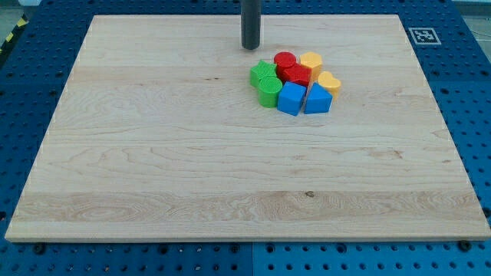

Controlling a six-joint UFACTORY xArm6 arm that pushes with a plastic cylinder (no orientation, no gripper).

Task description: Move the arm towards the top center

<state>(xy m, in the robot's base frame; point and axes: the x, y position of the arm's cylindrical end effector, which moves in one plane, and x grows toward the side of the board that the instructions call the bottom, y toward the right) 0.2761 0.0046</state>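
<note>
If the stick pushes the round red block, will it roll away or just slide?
Probably slide: the round red block seems to stand on its flat end on the smooth wooden board. It likely won't go alone, since it touches the other red block in a tight cluster. My tip is just up-left of it.

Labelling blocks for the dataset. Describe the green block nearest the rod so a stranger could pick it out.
On the wooden board, find the block cluster right of centre near the view's top, just below and to the right of my tip. The green block sits at the cluster's upper-left edge. A second, round ribbed green block lies just below it, and the red blocks lie to its right.
</note>
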